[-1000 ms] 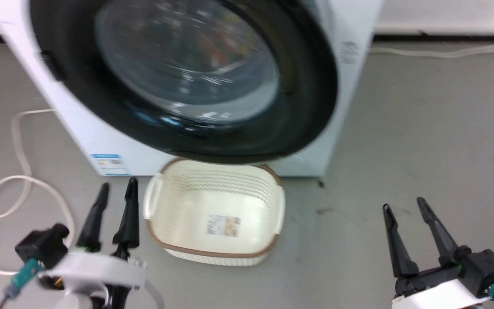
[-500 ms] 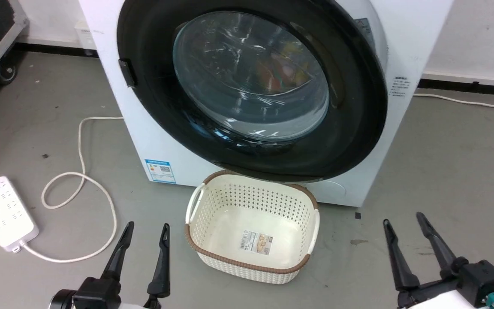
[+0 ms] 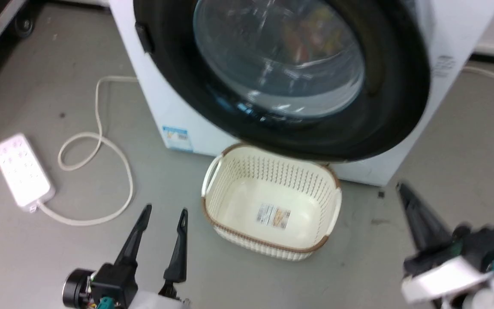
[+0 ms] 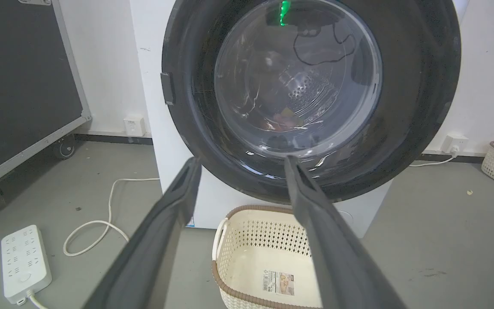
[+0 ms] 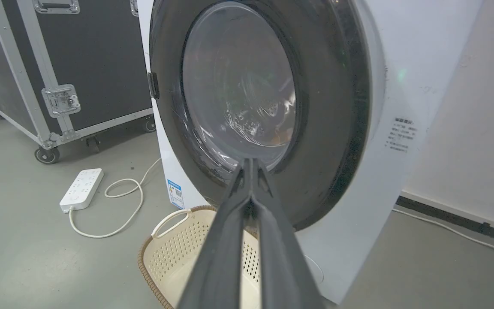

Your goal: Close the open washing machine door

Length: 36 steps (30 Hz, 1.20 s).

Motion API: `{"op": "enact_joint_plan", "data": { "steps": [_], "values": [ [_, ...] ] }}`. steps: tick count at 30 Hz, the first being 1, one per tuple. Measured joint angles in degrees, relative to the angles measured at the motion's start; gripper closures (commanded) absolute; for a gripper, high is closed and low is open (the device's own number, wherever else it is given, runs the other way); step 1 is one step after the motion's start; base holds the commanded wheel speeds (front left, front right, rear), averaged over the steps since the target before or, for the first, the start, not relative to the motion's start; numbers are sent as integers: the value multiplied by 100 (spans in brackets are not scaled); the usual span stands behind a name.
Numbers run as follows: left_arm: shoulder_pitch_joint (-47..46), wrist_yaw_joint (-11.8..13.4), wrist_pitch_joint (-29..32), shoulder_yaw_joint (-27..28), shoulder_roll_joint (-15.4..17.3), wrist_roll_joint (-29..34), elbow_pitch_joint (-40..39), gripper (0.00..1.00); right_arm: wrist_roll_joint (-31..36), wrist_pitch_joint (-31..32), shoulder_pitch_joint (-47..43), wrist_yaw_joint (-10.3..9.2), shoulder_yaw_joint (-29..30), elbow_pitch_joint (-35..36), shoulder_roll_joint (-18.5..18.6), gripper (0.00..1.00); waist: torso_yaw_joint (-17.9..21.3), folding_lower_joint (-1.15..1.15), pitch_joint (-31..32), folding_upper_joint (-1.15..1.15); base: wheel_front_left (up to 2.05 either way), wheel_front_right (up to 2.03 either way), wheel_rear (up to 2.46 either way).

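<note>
First, at the far left of the floor: black case on castors, metal-edged.

Next, flat on the floor, well left of the washing machine: white power strip, cream cable looped beside it and trailing back toward the machine's left side.

Low over bare floor, short of the machine: left gripper, fingers spread apart, nothing between them, aimed at the machine's front.

Centre, on the floor just before the machine's foot: cream perforated basket, brown-rimmed, with nothing inside but a label on its bottom.

Behind it: the white front-loader itself, blue sticker low at the left corner of its front.

On that front: washing machine door, round, with a wide glossy black rim about a bulging clear window and a small hinge piece at the left edge. Standing ajar, right side swung out from the front; not latched. Judged heavy and rigid, swinging on a hinge at the left edge; rim slick, glass better left unstruck. Best contact: flat push on the black rim near the latch side, farthest from the hinge, firm enough to click home. No pinch needed.

Rightmost, before the machine's right half: right gripper, fingers pressed together, holding nothing, pointed at the door's lower rim.
</note>
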<state>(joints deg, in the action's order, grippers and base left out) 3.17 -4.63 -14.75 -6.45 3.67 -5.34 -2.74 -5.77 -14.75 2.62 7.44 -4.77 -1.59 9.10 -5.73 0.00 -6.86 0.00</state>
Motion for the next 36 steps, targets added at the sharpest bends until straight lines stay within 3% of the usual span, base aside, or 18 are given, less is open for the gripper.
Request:
{"op": "enact_joint_plan", "data": {
  "steps": [10, 15, 26, 36],
  "values": [
    [-536, 178, 0, -352, -70, 4, -178, 0, -864, 611, 2031, 0, -547, -358, 1605, 100, -415, 1, -1019, 0, 0, 0, 0],
    [-793, 368, 0, -552, -74, -122, -248, 0, -1368, 765, 2895, 0, -689, -883, 2145, 100, -636, 2, -1443, 0, 0, 0, 0],
    [-915, 524, 0, -771, -75, -189, -263, 0, -1842, 999, 4197, 15, -490, -2129, 2361, 100, -930, 1, -1784, 0, 0, 0, 0],
    [-938, 600, 0, -818, -77, -192, -256, 0, -1628, 924, 4707, 71, -287, -3014, 2104, 100, -947, 0, -1784, 0, 0, 0, 0]
  ]
}}
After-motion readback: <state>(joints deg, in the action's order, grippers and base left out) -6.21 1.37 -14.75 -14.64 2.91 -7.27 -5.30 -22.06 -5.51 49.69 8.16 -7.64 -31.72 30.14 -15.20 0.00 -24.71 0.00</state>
